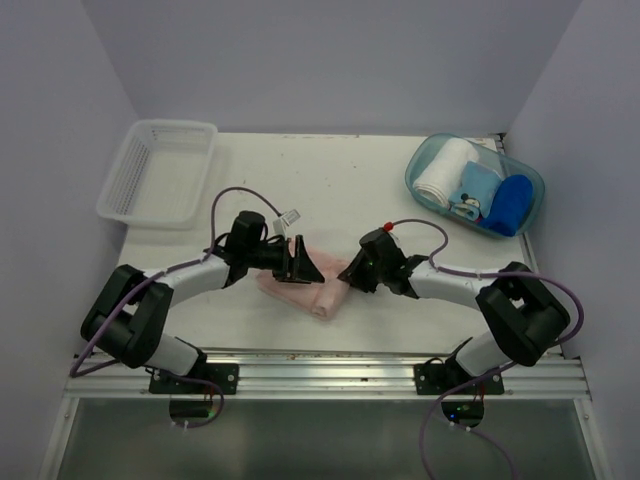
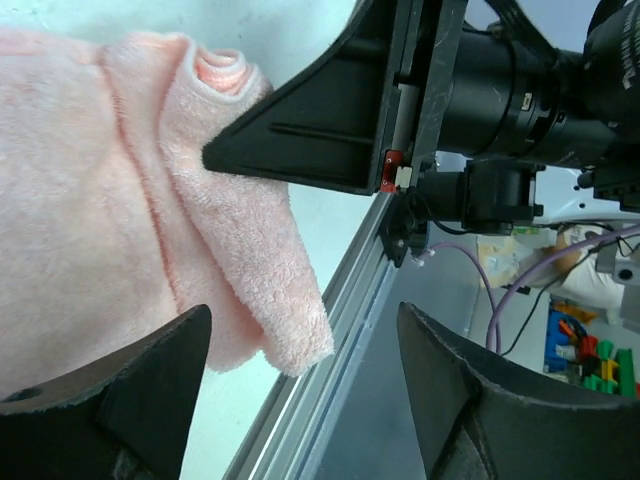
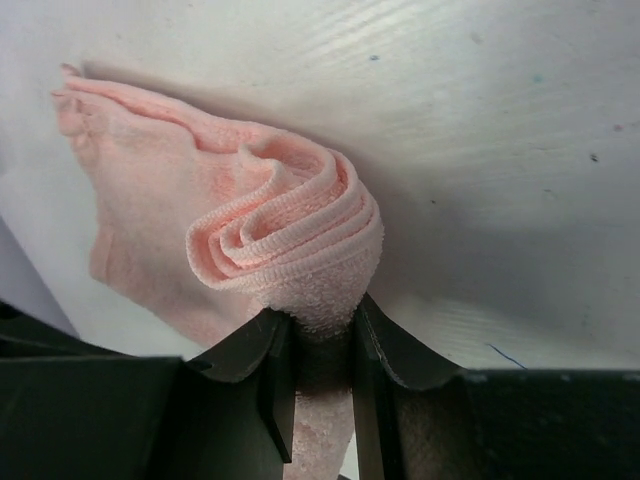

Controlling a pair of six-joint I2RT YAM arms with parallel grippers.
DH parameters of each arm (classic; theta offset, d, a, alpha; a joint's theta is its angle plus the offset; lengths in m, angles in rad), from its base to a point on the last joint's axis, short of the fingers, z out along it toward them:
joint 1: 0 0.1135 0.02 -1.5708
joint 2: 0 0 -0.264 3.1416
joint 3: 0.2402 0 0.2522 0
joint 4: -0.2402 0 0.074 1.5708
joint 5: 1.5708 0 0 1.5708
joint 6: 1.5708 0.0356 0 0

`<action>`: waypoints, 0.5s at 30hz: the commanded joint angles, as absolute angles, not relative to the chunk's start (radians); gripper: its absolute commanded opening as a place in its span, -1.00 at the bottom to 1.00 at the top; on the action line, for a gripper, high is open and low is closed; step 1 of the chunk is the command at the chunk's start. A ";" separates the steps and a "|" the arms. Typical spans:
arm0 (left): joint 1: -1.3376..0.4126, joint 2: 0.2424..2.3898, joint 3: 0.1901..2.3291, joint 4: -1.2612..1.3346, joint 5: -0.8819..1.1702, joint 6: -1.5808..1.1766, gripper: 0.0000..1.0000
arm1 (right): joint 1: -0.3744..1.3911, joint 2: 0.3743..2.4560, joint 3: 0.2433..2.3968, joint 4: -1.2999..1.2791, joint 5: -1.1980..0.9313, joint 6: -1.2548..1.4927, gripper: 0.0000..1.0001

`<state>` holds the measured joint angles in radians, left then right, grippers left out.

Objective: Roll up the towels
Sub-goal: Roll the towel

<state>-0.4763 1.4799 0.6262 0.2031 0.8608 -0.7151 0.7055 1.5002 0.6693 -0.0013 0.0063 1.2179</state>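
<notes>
Right wrist view shows right fingers (image 3: 240, 352) pinching pink towel (image 3: 285, 225); left fingers (image 2: 130, 395) spread.

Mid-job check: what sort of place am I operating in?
Probably a lab test cell: plain pale walls around a white table, an aluminium frame rail at its near edge.

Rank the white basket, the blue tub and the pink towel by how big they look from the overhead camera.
1. White basket and blue tub: they look about alike, too close to rank.
2. Pink towel: clearly the smallest.
</notes>
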 commanded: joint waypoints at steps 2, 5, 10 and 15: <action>-0.471 1.428 0.672 -0.041 0.770 -0.595 0.39 | 0.703 1.491 0.699 -0.153 0.060 1.224 -0.98; -0.476 1.385 0.667 0.019 0.794 -0.661 -0.05 | 0.703 1.493 0.710 -0.187 0.061 1.226 -0.98; -0.515 1.379 0.621 0.251 0.896 -0.820 -0.57 | 0.703 1.502 0.730 -0.204 0.061 1.223 -0.98; -0.584 1.468 0.624 0.362 0.956 -0.896 -0.68 | 0.703 1.517 0.742 -0.212 0.058 1.216 -0.98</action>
<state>-0.5533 1.4200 0.6235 0.2291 0.8806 -0.8223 0.7055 1.5009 0.7143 -0.1509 0.0185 1.2221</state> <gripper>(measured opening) 0.165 0.261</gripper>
